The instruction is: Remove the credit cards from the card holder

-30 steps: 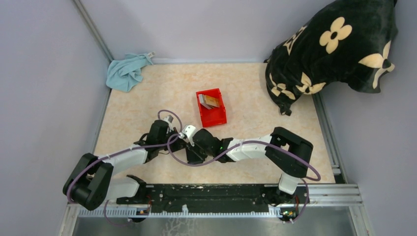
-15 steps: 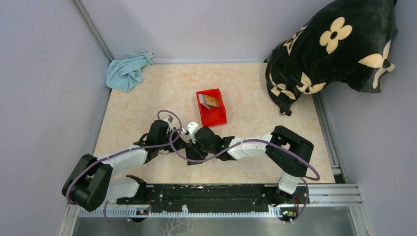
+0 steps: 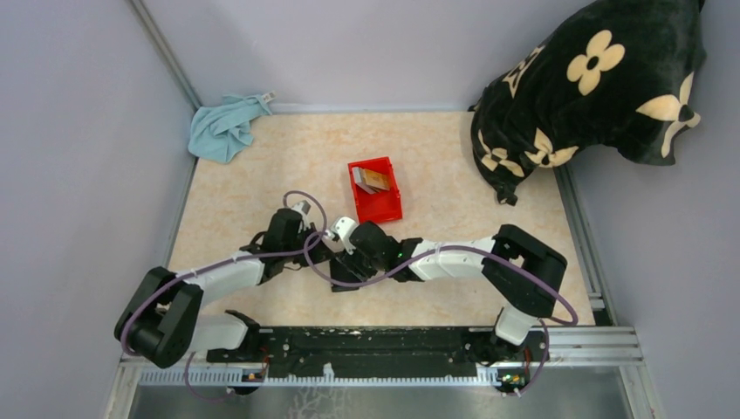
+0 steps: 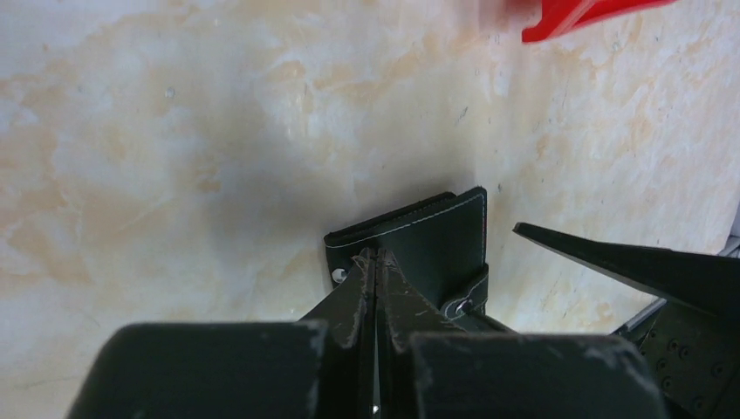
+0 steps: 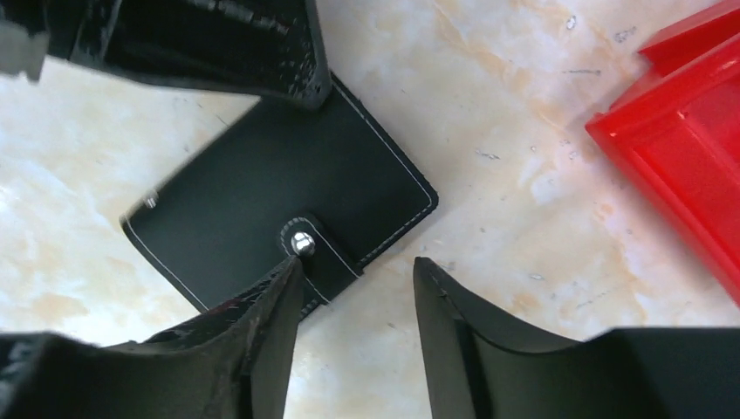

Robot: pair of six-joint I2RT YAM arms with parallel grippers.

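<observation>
The card holder [image 5: 279,192] is a black wallet lying flat on the table, folded shut, with its strap snapped by a metal stud [image 5: 302,243]. My left gripper [image 4: 376,255] is shut, and its tips are at the wallet's [image 4: 436,240] far left part. My right gripper [image 5: 358,269] is open. Its left fingertip [image 5: 288,275] touches the strap just under the stud, and its other fingertip hangs over bare table. Tan and grey credit cards [image 3: 370,180] lie in the red bin. Both grippers hide part of the wallet in the top view.
The red bin [image 3: 379,208] stands just beyond the grippers, and its corner [image 5: 689,148] shows to the right of the wallet. A blue cloth [image 3: 225,127] lies at the far left corner. A black flowered cushion [image 3: 593,87] fills the far right.
My right arm has shifted a little to the right, with the gripper staying over the wallet. The left arm has stayed in place with its tips on the wallet.
</observation>
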